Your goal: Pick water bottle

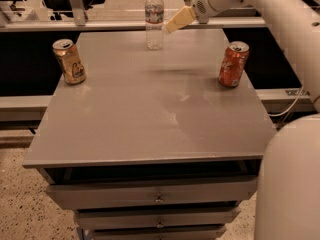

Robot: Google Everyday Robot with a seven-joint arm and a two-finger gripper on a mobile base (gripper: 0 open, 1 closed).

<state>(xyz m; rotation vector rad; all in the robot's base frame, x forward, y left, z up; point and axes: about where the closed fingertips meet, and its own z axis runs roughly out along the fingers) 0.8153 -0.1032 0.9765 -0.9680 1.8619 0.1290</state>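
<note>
Clear ribbed plastic water bottle (154, 19) upright at far edge of grey desk (150, 119). Tan tool (170, 26) just right of it, open or closed impossible to tell. Left, a gold can (70, 61); right, an orange-red can (233, 64); both well apart from it.

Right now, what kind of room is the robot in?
Probably a lab or workshop, not a home: a grey table over drawers, a speckled floor and a long bench behind. The gripper hangs beside the water bottle at the table's far edge.
</note>
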